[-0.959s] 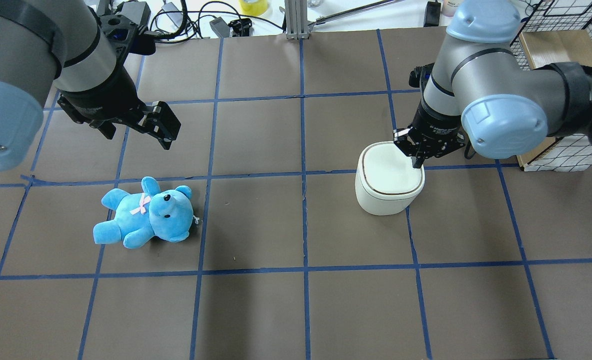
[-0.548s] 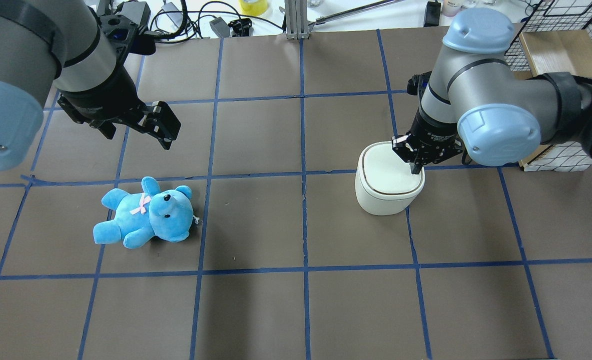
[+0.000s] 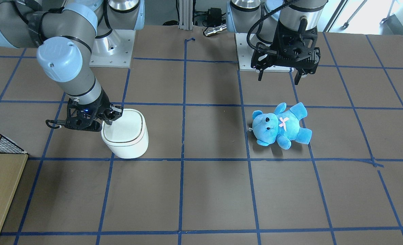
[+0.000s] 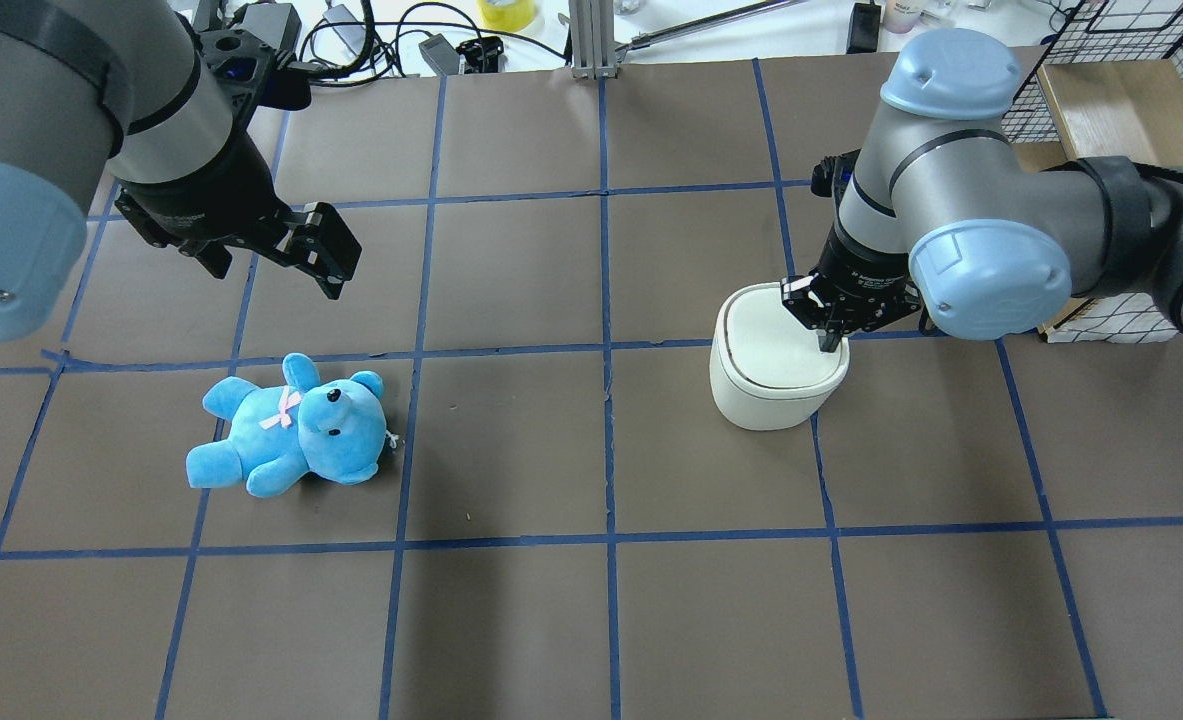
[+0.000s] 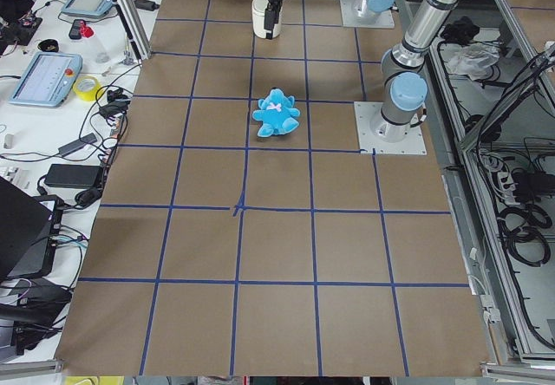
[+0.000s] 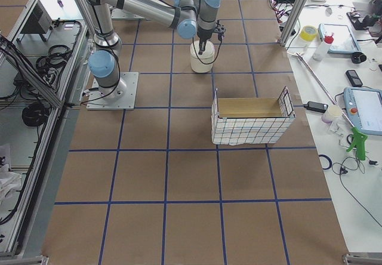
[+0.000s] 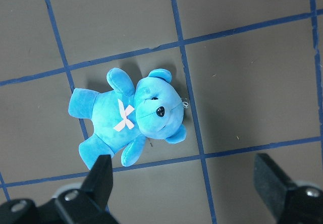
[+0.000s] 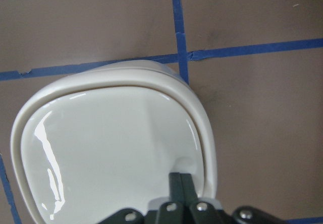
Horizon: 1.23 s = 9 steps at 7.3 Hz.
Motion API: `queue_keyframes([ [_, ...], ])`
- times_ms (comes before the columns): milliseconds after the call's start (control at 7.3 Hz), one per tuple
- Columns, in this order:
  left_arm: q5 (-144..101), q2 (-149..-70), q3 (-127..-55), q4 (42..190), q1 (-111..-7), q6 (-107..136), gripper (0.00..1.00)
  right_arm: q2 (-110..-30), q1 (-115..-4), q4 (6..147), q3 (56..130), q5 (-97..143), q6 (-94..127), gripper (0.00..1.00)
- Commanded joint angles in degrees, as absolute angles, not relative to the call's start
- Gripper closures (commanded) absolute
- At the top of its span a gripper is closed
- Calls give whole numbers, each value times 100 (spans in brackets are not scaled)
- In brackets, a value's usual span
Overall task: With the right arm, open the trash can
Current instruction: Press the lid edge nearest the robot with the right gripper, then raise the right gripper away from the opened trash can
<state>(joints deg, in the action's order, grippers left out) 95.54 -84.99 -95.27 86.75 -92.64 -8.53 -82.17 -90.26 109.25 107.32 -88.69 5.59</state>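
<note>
The white trash can (image 4: 766, 345) stands right of centre with its lid down; it also shows in the front view (image 3: 128, 137) and the right wrist view (image 8: 111, 143). My right gripper (image 4: 830, 344) is shut, with its fingertips (image 8: 180, 181) together and touching the lid close to the rim on the robot's right; it shows in the front view (image 3: 106, 123) with a blue light. My left gripper (image 4: 336, 262) is open and empty, and it hangs above the table behind the blue teddy bear (image 4: 291, 425). In the left wrist view (image 7: 186, 183) its fingers are wide apart.
A wire basket lined with cardboard (image 4: 1111, 110) stands at the table's right edge beside the right arm, and it shows in the right side view (image 6: 250, 119). Cables and small items (image 4: 371, 40) lie along the far edge. Blue tape lines grid the brown table.
My right gripper has moved a little forward and down onto the lid's edge. The lid looks unchanged. The left arm and the teddy bear have not moved.
</note>
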Motion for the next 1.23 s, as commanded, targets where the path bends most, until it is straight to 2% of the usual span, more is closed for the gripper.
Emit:
queue_keyframes([
  [0, 9554, -8499, -9527, 8675, -9264, -853, 0, -8200, -9026, 10934, 10644, -8868, 580, 100],
  [137, 9554, -8499, -9527, 8675, -9264, -853, 0, -8270, -9026, 10890, 10583, -8894, 589, 100],
  [411, 9554, -8499, -9527, 8675, -9264, -853, 0, -8445, -9035, 10863, 10381, -8877, 580, 60],
  [548, 9554, -8499, -9527, 8675, -9264, -853, 0, -8568, -9035, 10820, 10267, -8894, 580, 53],
  [822, 9554, -8499, -9527, 8675, -9264, -853, 0, -8858, -9000, 10706, 10100, -8912, 580, 19],
  [959, 9554, -8499, -9527, 8675, -9264, -853, 0, -8972, -8991, 10435, 9951, -8921, 580, 6],
  [1096, 9554, -8499, -9527, 8675, -9264, -853, 0, -9000, -8991, 10154, 9775, -8930, 580, 0],
])
